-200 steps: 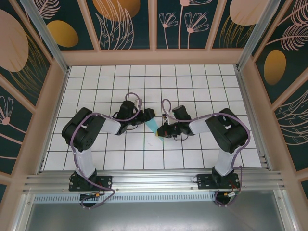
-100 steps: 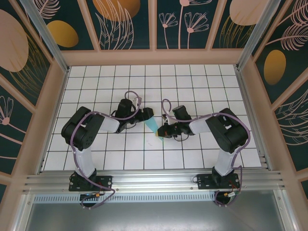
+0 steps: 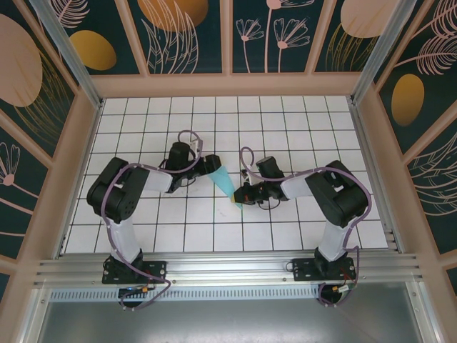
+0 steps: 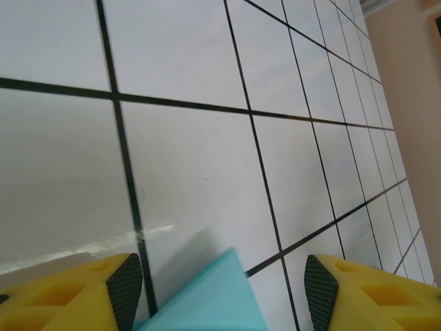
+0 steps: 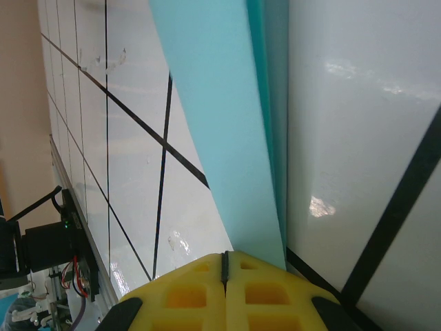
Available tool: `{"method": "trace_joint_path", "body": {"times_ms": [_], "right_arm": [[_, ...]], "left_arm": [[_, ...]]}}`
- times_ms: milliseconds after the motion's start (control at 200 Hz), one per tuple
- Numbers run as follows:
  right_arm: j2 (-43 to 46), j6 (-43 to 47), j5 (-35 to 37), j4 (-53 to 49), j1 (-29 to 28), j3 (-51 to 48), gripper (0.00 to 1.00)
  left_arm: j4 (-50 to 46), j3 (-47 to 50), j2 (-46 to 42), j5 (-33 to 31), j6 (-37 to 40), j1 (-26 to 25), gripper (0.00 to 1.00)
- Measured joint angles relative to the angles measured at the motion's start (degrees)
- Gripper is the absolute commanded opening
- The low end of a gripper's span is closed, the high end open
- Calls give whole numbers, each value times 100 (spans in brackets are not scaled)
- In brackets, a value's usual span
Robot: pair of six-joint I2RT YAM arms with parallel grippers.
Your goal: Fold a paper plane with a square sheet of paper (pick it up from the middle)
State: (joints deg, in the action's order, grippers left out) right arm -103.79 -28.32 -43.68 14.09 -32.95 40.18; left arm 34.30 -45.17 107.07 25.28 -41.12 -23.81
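Note:
The light turquoise paper (image 3: pixel 227 183) lies on the white grid table, folded into a slim pointed dart, the paper plane. Its wide end points up-left and its narrow tip lower-right. My left gripper (image 3: pixel 212 166) hangs just up-left of the wide end. In the left wrist view it (image 4: pixel 222 288) is open, and a corner of the paper (image 4: pixel 207 303) lies between the black pads (image 4: pixel 125 289) without touching either. My right gripper (image 3: pixel 242 194) sits at the narrow tip. Seen from the right wrist it (image 5: pixel 224 265) is shut, and the long paper strip (image 5: pixel 220 117) runs under its right finger.
The white tiled table (image 3: pixel 300 128) with black grid lines stretches all round the paper. Wooden walls (image 3: pixel 228 86) close it in at the back and sides. A metal rail (image 3: pixel 228 268) with both arm bases runs along the near edge.
The left gripper has drawn back up-left off the paper, uncovering more of its wide end. The right gripper and the paper stay put.

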Motion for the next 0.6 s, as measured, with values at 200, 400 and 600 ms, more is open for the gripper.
{"method": "trace_joint_path", "body": {"times_ms": [200,400,600], "right_arm": [[0,-2,-4,-81,4,33,0],[-22,-4,-46,-92,20,46,0],[-28,-4,-61,-92,26,50,0]], "left_arm": [[-122,63,-1023,-20,-280,50,63],[70,356,-1707,-52,-664,-479,42],[249,892,-1224,-240,-1150,-933,25]]}}
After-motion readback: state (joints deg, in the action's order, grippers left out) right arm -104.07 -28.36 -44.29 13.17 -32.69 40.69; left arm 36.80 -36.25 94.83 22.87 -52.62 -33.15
